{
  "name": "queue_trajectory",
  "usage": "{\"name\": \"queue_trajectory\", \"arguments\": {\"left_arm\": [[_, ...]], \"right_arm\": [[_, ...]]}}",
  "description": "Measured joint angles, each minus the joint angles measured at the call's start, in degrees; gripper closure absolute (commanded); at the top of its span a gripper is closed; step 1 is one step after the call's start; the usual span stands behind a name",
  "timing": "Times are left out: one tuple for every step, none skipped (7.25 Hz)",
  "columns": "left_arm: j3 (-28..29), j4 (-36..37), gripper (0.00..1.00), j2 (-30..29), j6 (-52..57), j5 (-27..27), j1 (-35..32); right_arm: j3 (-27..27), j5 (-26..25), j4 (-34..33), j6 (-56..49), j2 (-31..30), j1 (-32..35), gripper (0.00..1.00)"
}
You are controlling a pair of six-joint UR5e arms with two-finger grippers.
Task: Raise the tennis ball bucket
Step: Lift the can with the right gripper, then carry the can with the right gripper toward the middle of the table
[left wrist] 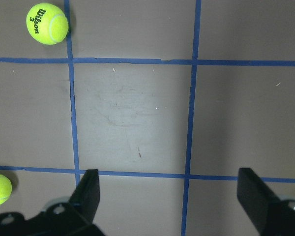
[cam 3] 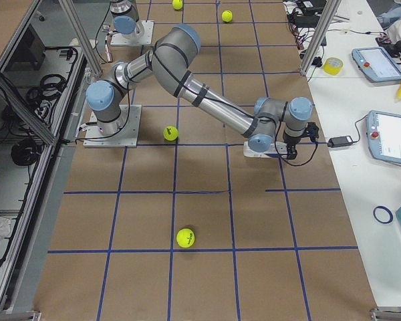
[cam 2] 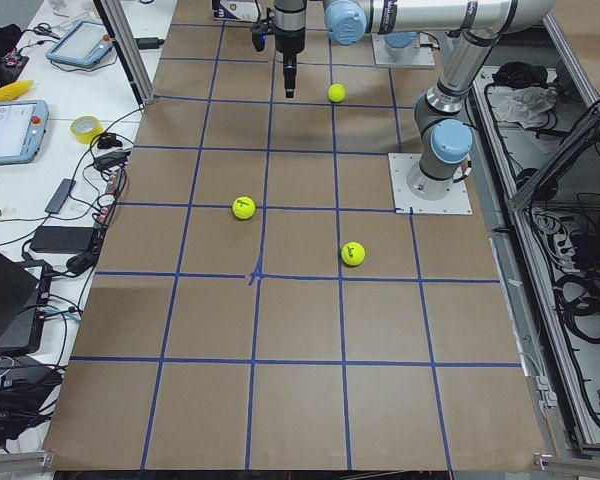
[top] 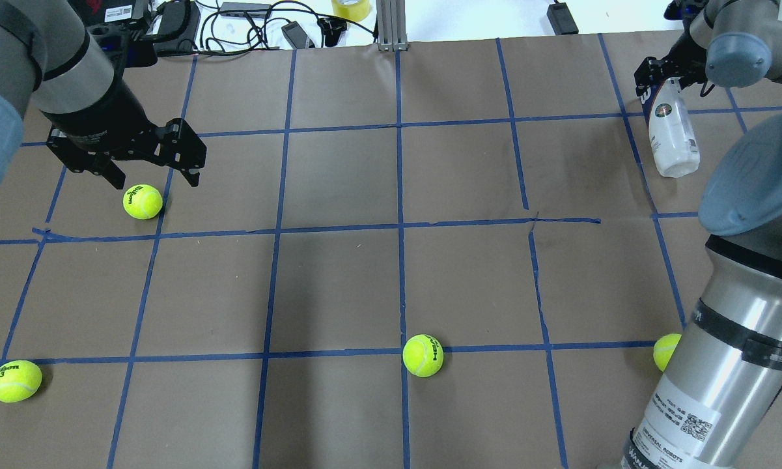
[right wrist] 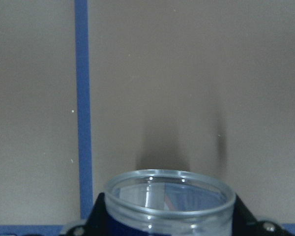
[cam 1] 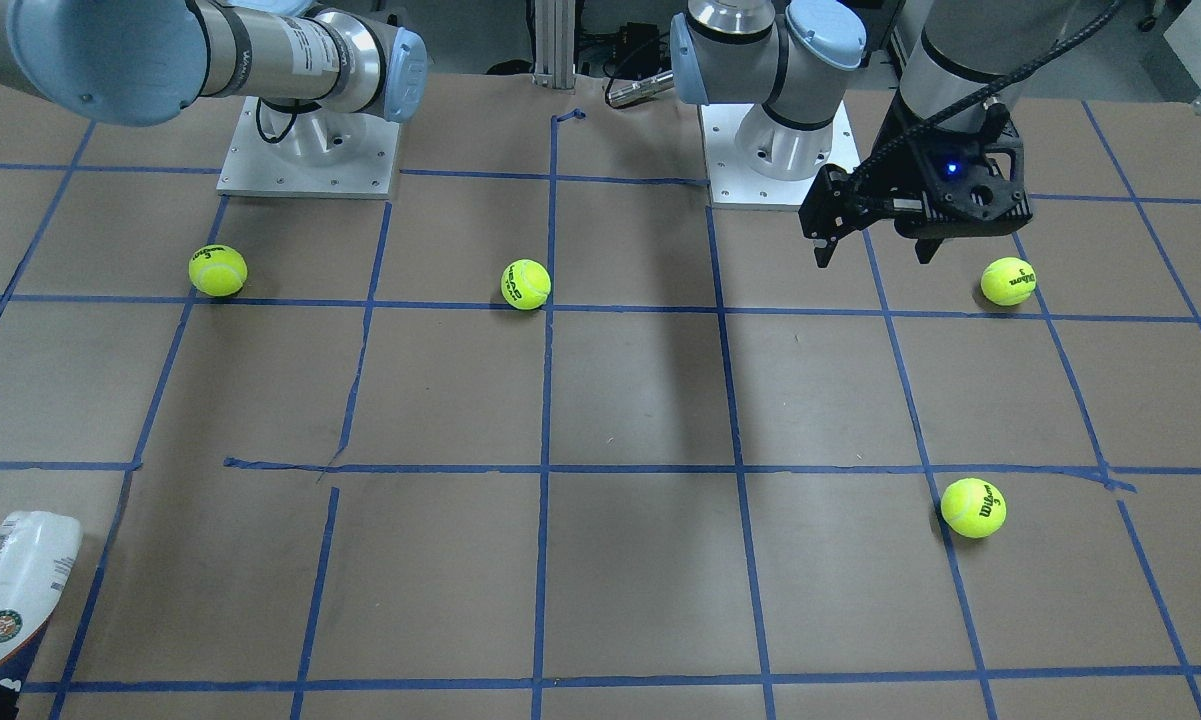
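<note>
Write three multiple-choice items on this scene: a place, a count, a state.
1. Where is the tennis ball bucket? A) centre B) far right, in the right pincer C) near left
2. How many tennis balls lie on the table? A) two B) four C) six
3. The left pincer is A) open, empty B) shut on a ball C) missing
Answers: B: the overhead view shows it gripped there. B: four show overhead. A: bare table between its fingers.

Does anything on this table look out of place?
Yes: four tennis balls lie scattered loose across the table, while the tennis ball bucket, in the right gripper at the far right, has an open mouth with no ball visible.
</note>
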Motion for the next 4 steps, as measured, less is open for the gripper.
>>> {"name": "queue_trajectory", "arguments": {"left_arm": [[0.02, 0.04, 0.0, -0.02, 0.0, -0.08, -0.02], [0.03, 0.14, 0.0, -0.07, 0.0, -0.15, -0.02], [0.03, 0.24, 0.0, -0.11, 0.0, -0.17, 0.0], [0.03, 0.31, 0.0, -0.11, 0.07, -0.16, 0.1]], "right_arm": [[0.42, 0.14, 0.16, -0.88, -1.87, 0.61, 0.37], [1.46, 0.02, 0.31, -1.43, -4.09, 1.87, 0.49], [3.41, -0.28, 0.38, -1.72, -6.89, 3.89, 0.51], [6.21, -0.32, 0.43, -1.84, -10.19, 6.72, 0.54]]}}
